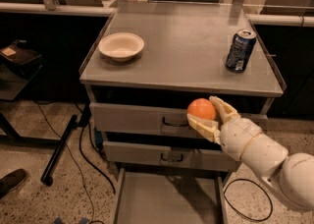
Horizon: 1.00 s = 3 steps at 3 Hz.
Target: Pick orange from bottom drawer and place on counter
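**Orange Held Just Under the Counter's Edge**

From where I stand, the gripper point(210, 116) is pinching the orange point(200, 108) between its two pale fingers, one under the fruit and one behind it on the right. The fruit hangs in the air in front of the top drawer point(132, 119), just below the front lip of the counter point(186, 46) and toward its right half. The bottom drawer point(167, 198) is pulled out below, and the part of its floor I can see is bare.

The step in hand, I'd say, is the lift onto the counter. To do it well, the arm should raise the orange above the front edge before it goes forward. Going in too early would knock the fruit against the lip or the drawer face. A smooth round fruit held by two fingers can roll out, so a slow, steady rise with a firm grip looks wise.

On top, the bowl point(121, 46) sits to the left and the can point(240, 50) to the right, well apart. The open stretch between them, near the front, seems the best spot. I'd lower the orange until it touches the metal before the fingers spread, since a drop could send it rolling. The forearm should also pass wide of the can.
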{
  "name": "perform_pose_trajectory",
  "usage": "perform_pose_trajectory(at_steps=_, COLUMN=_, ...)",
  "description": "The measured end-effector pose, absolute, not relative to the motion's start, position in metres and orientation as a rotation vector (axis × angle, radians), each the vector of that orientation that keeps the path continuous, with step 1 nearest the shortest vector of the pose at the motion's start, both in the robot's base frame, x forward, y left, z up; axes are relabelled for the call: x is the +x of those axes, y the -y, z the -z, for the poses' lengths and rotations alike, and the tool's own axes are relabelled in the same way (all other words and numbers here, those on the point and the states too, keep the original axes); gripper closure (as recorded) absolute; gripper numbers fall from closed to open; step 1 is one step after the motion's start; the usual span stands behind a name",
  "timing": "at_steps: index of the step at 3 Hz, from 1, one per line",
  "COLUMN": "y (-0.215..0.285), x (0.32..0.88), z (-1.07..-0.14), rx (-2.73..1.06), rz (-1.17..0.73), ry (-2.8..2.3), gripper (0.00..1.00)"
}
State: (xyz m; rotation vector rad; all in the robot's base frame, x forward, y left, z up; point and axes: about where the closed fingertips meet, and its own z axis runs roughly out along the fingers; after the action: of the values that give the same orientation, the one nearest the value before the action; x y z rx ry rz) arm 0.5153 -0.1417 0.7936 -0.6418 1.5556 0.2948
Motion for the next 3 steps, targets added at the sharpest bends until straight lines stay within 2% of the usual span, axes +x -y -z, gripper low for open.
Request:
perform_pose_trajectory(at_steps=2, y=0.151, x=0.517, z=-0.813, rx=-0.629, rz=-0.255, ry=-1.54, gripper=1.0)
perform_pose_trajectory(at_steps=3, y=0.16, x=0.527, z=-0.853, rx=-0.639, rz=-0.191, ry=-1.485, gripper=1.0)
